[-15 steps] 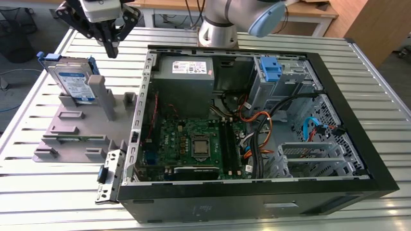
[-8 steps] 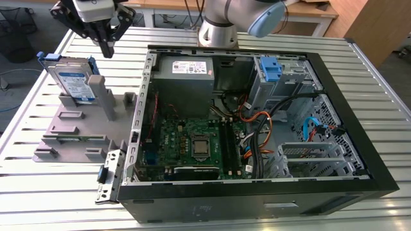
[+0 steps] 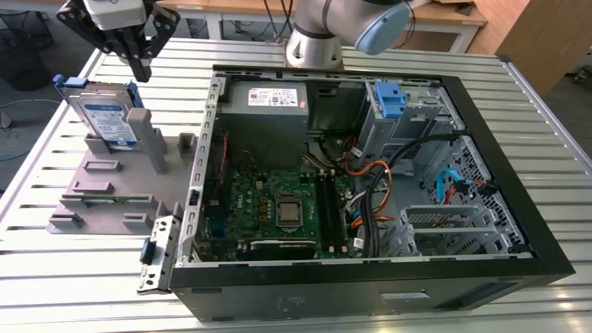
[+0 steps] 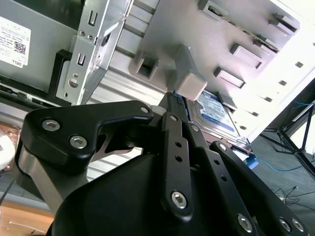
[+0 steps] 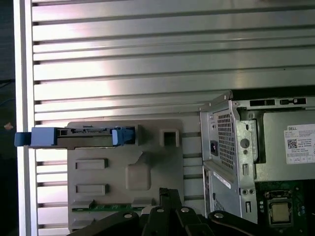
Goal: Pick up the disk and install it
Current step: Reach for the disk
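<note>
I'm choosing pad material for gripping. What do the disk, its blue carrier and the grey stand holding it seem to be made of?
The disk: probably a metal casing, judging by its silvery body; the face carries a smooth white-and-blue label. The carrier: plastic, judging by its uniform saturated blue and moulded tabs. The stand: matte grey plastic, it seems. It has blocky posts, an even colour and no metallic sheen. Whether it is moulded or printed is unclear.

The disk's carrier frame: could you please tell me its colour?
Blue carrier, clearest in the exterior view.
</note>
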You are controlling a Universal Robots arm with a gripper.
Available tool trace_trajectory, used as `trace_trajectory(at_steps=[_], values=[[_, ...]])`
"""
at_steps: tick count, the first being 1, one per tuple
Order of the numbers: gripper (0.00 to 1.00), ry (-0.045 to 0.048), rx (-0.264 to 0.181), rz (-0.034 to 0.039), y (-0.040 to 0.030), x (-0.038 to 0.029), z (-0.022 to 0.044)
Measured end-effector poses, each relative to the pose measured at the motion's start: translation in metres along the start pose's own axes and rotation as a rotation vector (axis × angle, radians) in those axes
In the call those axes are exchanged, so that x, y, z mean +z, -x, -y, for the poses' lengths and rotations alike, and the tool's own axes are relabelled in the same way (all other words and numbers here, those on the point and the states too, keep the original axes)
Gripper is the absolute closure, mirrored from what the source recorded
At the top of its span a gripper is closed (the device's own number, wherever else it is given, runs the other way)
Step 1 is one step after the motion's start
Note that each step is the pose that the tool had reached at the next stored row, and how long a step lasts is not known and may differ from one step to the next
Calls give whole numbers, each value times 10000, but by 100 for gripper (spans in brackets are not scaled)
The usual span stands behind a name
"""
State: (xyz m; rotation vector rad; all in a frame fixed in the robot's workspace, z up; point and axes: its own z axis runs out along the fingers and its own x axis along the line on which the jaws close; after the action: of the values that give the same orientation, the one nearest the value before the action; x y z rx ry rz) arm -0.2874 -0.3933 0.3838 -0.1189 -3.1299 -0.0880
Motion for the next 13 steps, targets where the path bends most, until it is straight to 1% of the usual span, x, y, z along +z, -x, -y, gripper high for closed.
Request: trace_trajectory(at_steps=[3,6,13], values=[[89,0,0,0,-66,4,-7],[89,0,-1,0,-107,7,-11],[89,0,-1,0,-130,7,-12]])
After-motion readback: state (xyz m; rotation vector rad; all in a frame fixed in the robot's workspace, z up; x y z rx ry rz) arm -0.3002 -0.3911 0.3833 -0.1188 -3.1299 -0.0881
